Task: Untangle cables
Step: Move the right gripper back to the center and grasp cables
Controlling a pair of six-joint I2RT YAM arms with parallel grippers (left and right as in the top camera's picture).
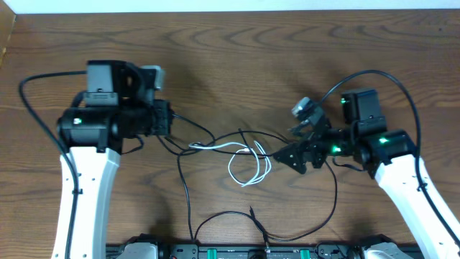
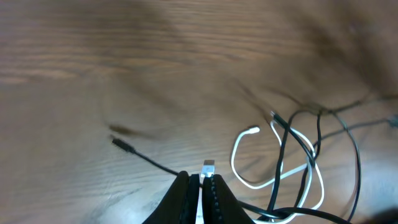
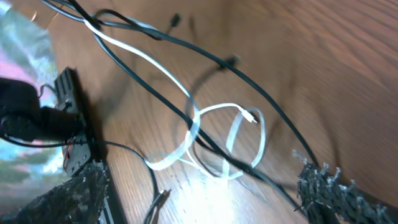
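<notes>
A white cable (image 1: 248,167) and several thin black cables (image 1: 185,188) lie tangled in the middle of the wooden table. My left gripper (image 1: 169,124) sits at the left end of the tangle. In the left wrist view it (image 2: 200,184) is shut on a thin black cable, and the white loops (image 2: 249,182) cross black cords to the right. My right gripper (image 1: 289,149) hangs over the tangle's right side. In the right wrist view its jaws (image 3: 199,180) are wide open with the white cable (image 3: 186,146) on the table between them; a black cable (image 3: 261,99) runs by the right finger.
A loose black plug (image 2: 121,145) lies left of my left gripper. Another black plug end (image 1: 251,210) lies near the front. The arms' base rail (image 1: 251,252) runs along the front edge. Thick black arm cables (image 1: 402,83) loop above each arm.
</notes>
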